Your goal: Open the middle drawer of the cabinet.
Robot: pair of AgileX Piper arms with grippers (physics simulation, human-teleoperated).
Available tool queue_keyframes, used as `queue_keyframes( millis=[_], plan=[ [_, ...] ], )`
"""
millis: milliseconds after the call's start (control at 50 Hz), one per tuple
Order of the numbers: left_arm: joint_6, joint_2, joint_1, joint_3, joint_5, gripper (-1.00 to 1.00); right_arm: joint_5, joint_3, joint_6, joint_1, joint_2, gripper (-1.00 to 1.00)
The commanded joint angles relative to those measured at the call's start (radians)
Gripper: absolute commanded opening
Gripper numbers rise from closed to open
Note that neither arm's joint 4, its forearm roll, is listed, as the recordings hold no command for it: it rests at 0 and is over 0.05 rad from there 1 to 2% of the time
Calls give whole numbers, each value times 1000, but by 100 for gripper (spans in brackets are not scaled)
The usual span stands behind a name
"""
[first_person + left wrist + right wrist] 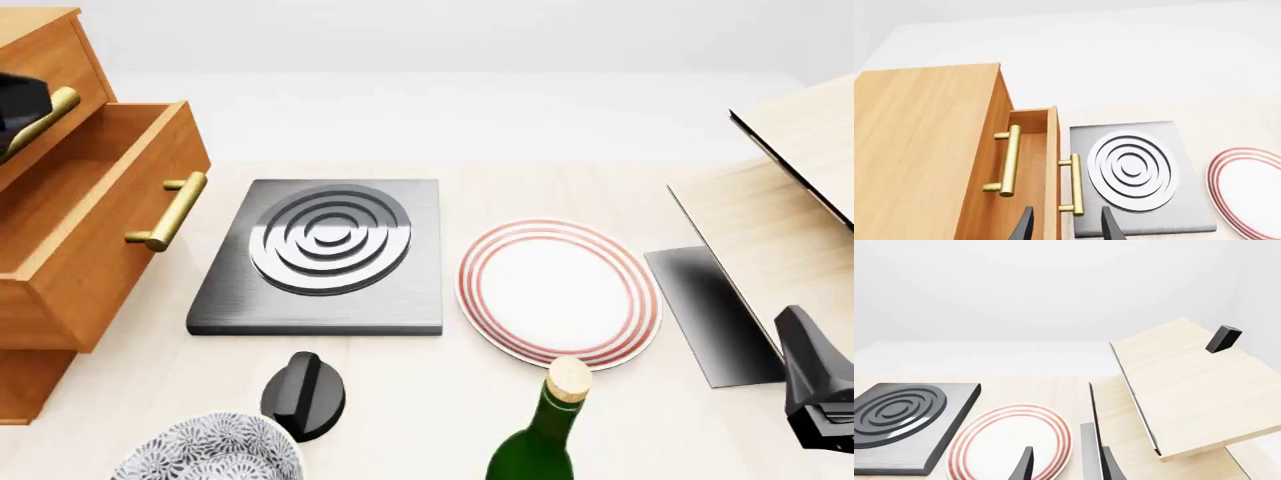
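Observation:
The orange-brown cabinet (34, 45) stands at the table's far left. Its middle drawer (114, 230) is pulled well out, brass bar handle (170, 210) facing the table's centre. The top drawer's handle (40, 120) sits further back above it. My left gripper (1067, 227) hovers open above the cabinet front, looking down; the middle drawer's handle (1075, 185) shows between its dark fingers (1024, 225), untouched. In the front view only a dark part of the left arm (20, 100) shows by the top handle. My right gripper (1066, 467) is open and empty at the near right (814, 385).
A grey hob plate with rings (320, 255) lies beside the drawer, a red-rimmed plate (558, 290) right of it. Near the front are a black knob (304, 395), a patterned bowl (207, 450) and a green bottle (541, 440). A pale wooden box (787, 200) stands right.

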Motion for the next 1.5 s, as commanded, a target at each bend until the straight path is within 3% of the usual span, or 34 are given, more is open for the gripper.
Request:
queue_keyframes(
  millis=[20,560,1500],
  plan=[
    [-41,8,17,9,-6,100,-3,1,0,-2,0,100],
    [-82,62,80,75,-70,100,-3,1,0,-1,0,100],
    [-115,131,117,132,-116,100,-3,1,0,-2,0,100]
  ],
)
